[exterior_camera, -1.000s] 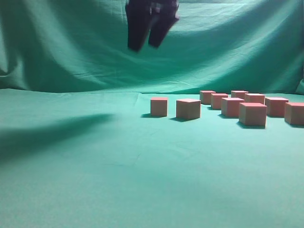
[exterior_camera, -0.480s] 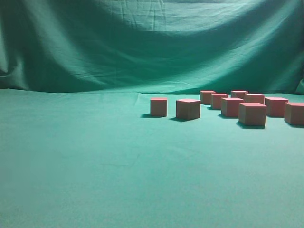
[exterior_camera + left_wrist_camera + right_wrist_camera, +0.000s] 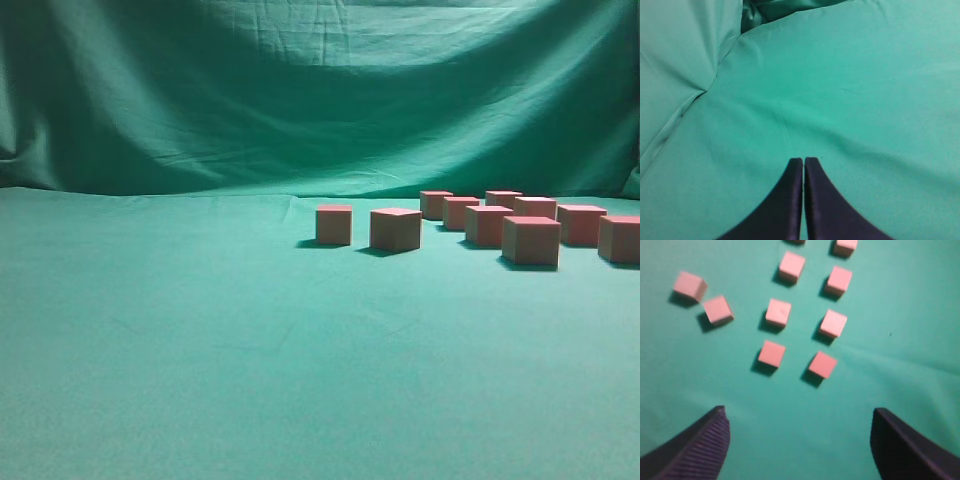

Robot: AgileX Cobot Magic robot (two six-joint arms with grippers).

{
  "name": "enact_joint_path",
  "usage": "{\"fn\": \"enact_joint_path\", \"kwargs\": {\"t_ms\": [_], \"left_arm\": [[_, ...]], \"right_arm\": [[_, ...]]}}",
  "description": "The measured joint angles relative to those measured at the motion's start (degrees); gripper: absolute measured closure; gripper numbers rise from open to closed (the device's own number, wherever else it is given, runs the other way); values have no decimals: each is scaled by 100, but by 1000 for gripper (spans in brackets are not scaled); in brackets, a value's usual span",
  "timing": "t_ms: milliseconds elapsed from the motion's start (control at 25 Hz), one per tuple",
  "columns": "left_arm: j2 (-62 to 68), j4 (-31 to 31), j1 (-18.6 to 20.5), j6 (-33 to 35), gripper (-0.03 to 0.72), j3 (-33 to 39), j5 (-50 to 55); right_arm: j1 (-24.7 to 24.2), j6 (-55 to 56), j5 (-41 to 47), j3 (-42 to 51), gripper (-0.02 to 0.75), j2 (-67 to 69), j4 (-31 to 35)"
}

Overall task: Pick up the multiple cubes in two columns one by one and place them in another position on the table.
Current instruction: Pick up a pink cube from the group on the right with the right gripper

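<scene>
- Hovering wide apart and empty, the right gripper (image 3: pixel 799 440) has the cubes (image 3: pixel 777 312) on the table (image 3: pixel 900 330) ahead of its fingers (image 3: pixel 695 450).
- Left gripper (image 3: pixel 803 165): fingers pressed together, cloth ahead.

High exterior camera looks along the table (image 3: pixel 200 380) at the cubes (image 3: pixel 395 229); right wrist camera views them from above; left wrist faces bare cloth.
</scene>
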Motion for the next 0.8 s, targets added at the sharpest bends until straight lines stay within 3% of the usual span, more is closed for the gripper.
{"fn": "enact_joint_path", "kwargs": {"t_ms": [200,360,800], "left_arm": [[0,0,0,0,688,0,0],[0,0,0,0,688,0,0],[0,0,0,0,688,0,0]], "right_arm": [[-68,237,-636,1441,166,-119,95],[-78,377,-1637,2218,166,-119,272],[-102,894,-3132,2366,166,1057,477]]}}
